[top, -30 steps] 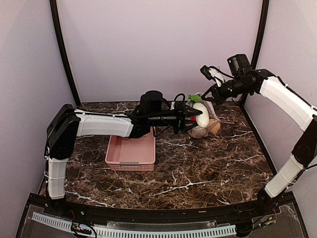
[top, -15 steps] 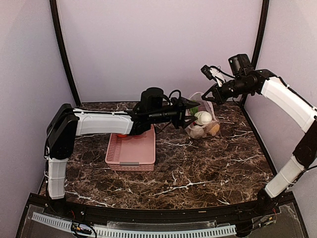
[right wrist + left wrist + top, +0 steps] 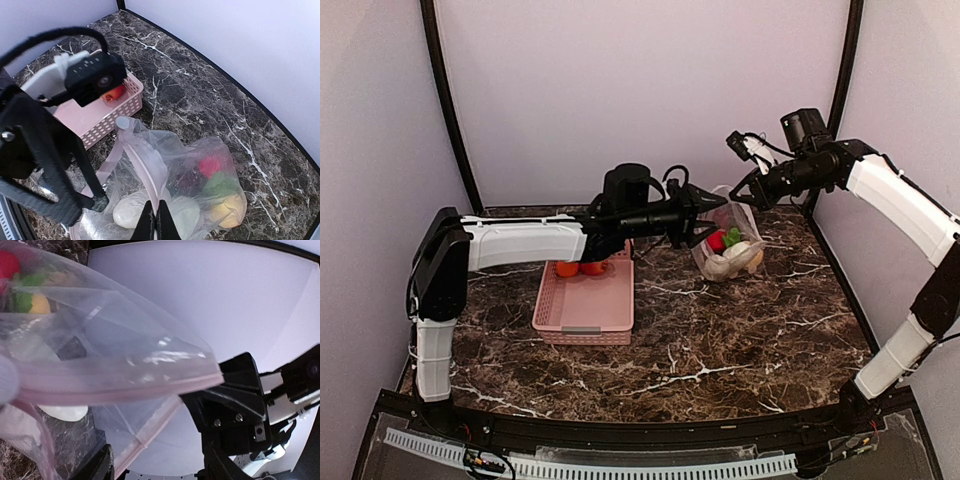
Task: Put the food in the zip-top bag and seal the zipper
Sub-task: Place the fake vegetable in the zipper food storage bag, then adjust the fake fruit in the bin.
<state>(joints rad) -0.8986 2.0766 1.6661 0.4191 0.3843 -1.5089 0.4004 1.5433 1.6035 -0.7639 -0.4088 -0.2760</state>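
Observation:
The clear zip-top bag [image 3: 738, 265] stands at the back right of the table. Red [image 3: 212, 165], green [image 3: 220, 184], yellow [image 3: 227, 207], dark purple and white [image 3: 131, 213] food pieces lie inside it. My right gripper [image 3: 155, 220] is shut on the bag's pink zipper strip [image 3: 145, 160] and holds the mouth up [image 3: 740, 197]. My left gripper [image 3: 701, 217] is open and empty at the bag's mouth. The zipper strip [image 3: 125, 385] runs between its spread fingers [image 3: 102, 462]. Orange and red pieces [image 3: 578, 268] sit in the pink basket.
The pink slotted basket [image 3: 586, 322] lies left of the bag, under my left arm. Walls enclose the table on three sides, close behind the bag. The right gripper's black body [image 3: 235, 405] is just beyond my left fingers.
My left gripper let go of the white piece, which dropped into the bag. The gripper then moved up a little, uncovering the orange and red pieces in the basket.

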